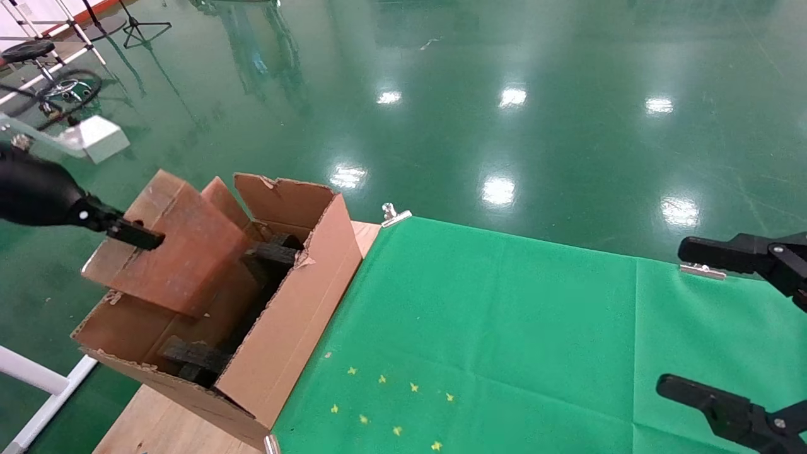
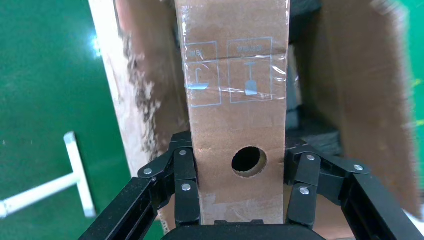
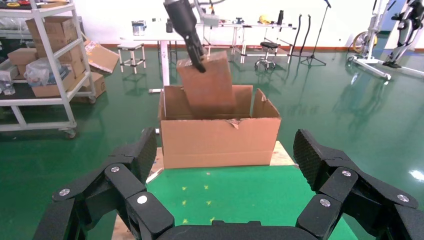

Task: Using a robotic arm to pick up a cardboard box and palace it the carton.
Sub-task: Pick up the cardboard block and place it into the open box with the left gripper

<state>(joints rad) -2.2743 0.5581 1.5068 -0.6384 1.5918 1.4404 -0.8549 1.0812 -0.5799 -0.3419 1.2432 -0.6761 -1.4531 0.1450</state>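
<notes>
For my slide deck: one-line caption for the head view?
Left gripper lowers the cardboard box into the carton; right gripper idles open.

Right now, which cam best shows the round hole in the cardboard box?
Left wrist view: the round hole faces the lens on the cardboard box, with the left gripper shut on the box either side. The head view shows only the box's broad face over the carton; the right wrist view shows it far off, hole unseen.

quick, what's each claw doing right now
Left claw: shut on the cardboard box, over the carton.
Right claw: open, empty.
</notes>
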